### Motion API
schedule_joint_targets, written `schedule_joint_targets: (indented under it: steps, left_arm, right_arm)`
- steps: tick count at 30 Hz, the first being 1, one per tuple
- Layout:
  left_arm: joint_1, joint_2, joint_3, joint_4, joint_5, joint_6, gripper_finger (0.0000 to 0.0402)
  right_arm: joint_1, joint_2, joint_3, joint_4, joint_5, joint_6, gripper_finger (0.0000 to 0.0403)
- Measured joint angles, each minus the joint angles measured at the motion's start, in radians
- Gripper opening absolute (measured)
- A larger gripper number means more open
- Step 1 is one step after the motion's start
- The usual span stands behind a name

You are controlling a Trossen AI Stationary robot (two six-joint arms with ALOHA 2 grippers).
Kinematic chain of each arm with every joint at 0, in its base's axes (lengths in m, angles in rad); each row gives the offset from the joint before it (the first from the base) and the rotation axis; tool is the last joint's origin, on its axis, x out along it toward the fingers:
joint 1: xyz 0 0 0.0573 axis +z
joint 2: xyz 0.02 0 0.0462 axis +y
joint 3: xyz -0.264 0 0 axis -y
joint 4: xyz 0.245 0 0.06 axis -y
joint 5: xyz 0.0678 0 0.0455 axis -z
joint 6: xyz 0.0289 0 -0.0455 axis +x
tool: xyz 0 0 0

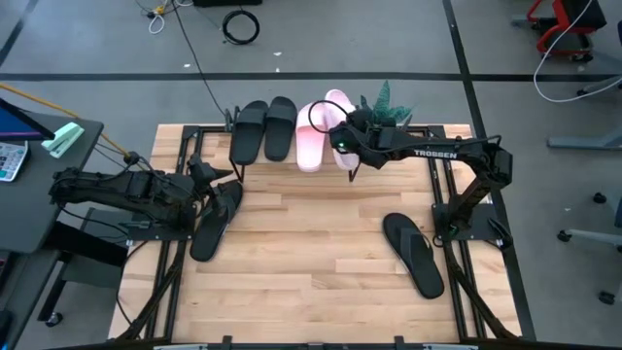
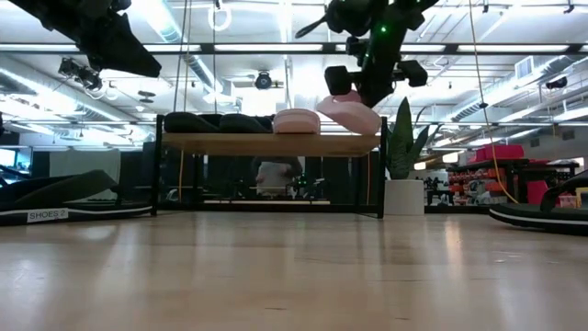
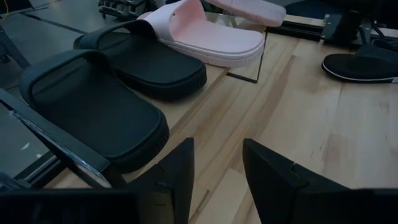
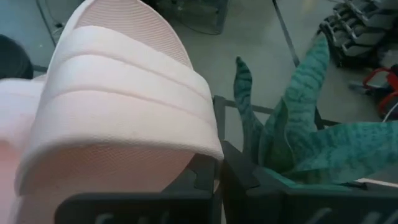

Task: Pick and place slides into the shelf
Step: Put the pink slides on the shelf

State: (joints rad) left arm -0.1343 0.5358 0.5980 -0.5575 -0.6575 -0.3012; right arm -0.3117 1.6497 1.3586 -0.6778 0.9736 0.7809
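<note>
The shelf (image 1: 292, 160) stands at the table's far edge; in the low view its wooden top (image 2: 271, 142) carries two black slides (image 1: 264, 128) and one pale pink slide (image 1: 311, 146) lying flat on their soles. My right gripper (image 1: 342, 144) reaches over the shelf's right part, shut on the second pale pink slide (image 1: 340, 105), which shows tilted in the low view (image 2: 352, 112). My left gripper (image 3: 217, 177) is open, high near the table's left edge by a thin black slide (image 1: 216, 219). The other thin black slide (image 1: 413, 255) lies flat at the right. My right gripper has the pale pink slide by its side edge beside the broad strap (image 4: 208, 149), coming from above and from the table's right. The strap hides how the fingers (image 4: 239, 177) close on it. The slide is tilted over the shelf top (image 2: 367, 136); whether it rests there I cannot tell.
A green plant (image 1: 389, 102) in a white pot (image 2: 401, 196) stands just beyond the shelf's right end, close to my right gripper. Black frame rails (image 1: 457, 243) run along both sides of the table. Bare tabletop (image 1: 311, 253) lies between the two thin slides.
</note>
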Motion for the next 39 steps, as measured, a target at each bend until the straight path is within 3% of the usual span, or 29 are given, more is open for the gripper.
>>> schedule_joint_targets:
  steps: [4, 8, 23, 32, 39]
  left_arm:
    - [0.0, 0.0, 0.0, 0.0, 0.0, -0.001, 0.014]
    - [0.0, 0.0, 0.0, 0.0, 0.0, -0.001, 0.0147]
    - [0.0, 0.001, 0.0, 0.0, 0.0, -0.021, 0.0146]
    - [0.0, 0.001, 0.0, 0.0, 0.0, -0.029, 0.0155]
    - [0.0, 0.001, 0.0, 0.0, 0.0, -0.029, 0.0147]
  right_arm:
    - [-0.01, 0.0, 0.0, 0.001, 0.004, 0.002, 0.001]
    - [-0.028, 0.0, 0.0, 0.002, -0.069, 0.004, 0.0019]
    - [-0.05, 0.0, 0.0, 0.013, -0.091, -0.051, 0.009]
    - [-0.025, -0.001, 0.0, 0.022, -0.095, -0.084, 0.0094]
    - [-0.025, -0.003, 0.001, 0.023, -0.164, -0.076, 0.0095]
